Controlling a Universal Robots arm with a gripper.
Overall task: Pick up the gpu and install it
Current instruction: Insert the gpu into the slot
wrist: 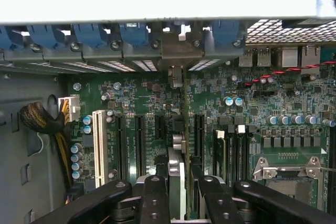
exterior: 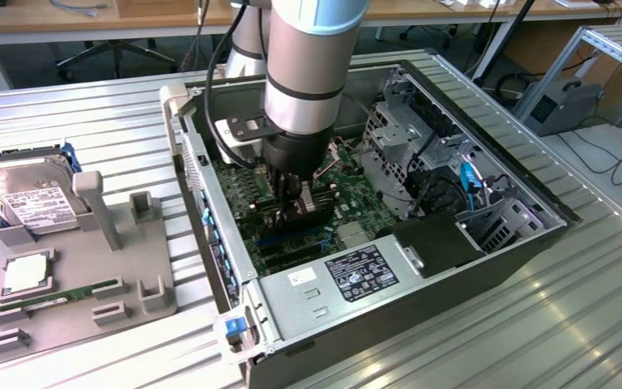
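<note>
Gripper (wrist: 178,182): inside open computer case (exterior: 505,243), low over motherboard (wrist: 252,114), fingers (wrist: 155,195) clamped on gpu (wrist: 177,174).
Gpu: held on edge between the pads, directly beneath the wrist; long axis running toward the rear bracket wall (wrist: 173,51), parallel to the expansion slots (wrist: 139,145).
Placement: lower edge close above a slot; seating contact not discernible.
Gray parts tray (exterior: 68,304): outside case, exterior view's left.

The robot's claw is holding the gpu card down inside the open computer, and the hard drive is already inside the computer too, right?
Almost. The claw does hold the gpu edge-on over the green motherboard, as the wrist view shows. But the hard drive is not inside the computer. The exterior view shows it on the grey holder at that view's left, outside the case.
</note>
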